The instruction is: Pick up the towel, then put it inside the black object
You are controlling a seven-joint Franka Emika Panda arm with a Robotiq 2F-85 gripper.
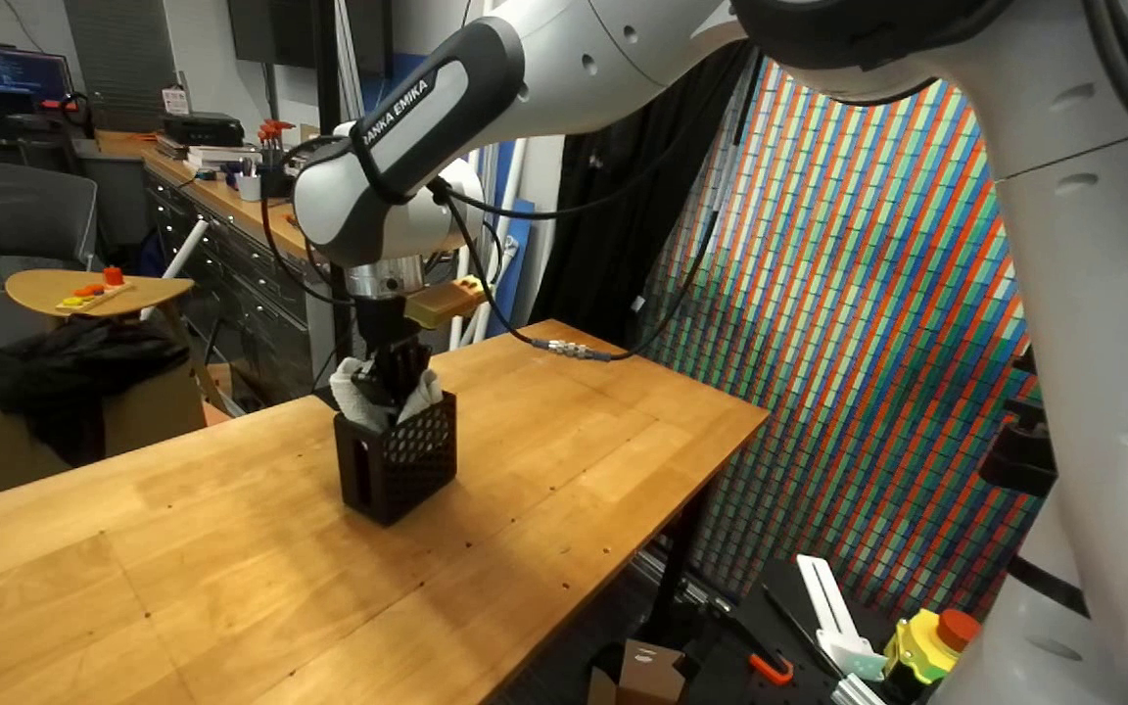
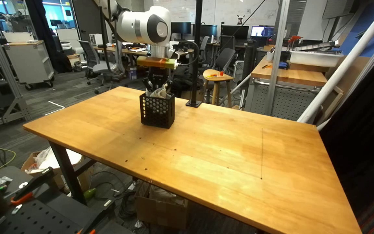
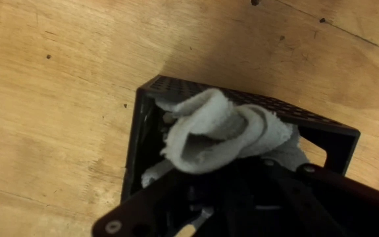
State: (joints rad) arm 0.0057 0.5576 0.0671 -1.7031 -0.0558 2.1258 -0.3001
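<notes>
pale on black

the towel [image 3: 214, 121] is off-white, the basket [image 2: 157, 117] black, honeycombed, the table [image 2: 239, 159] honey-brown. in an exterior view, the backdrop [image 1: 848, 392] at three o'clock is striped red, green, blue, white; the button [image 1: 921, 646] near four, yellow and red.

The place can be recognised as a robotics lab with an office side: in an exterior view, a robot arm [image 1: 574, 73] is seen at twelve o'clock and a red stop button [image 1: 958, 630] at four, with drawers [image 1: 251, 294] at nine. The office side is shown, in an exterior view, by a whiteboard [image 2: 182, 13] at twelve o'clock, a row of screens [image 2: 208, 30] just past it and a wheeled chair [image 2: 91, 55] at ten, while a bench [image 2: 299, 76] is found at two.
</notes>
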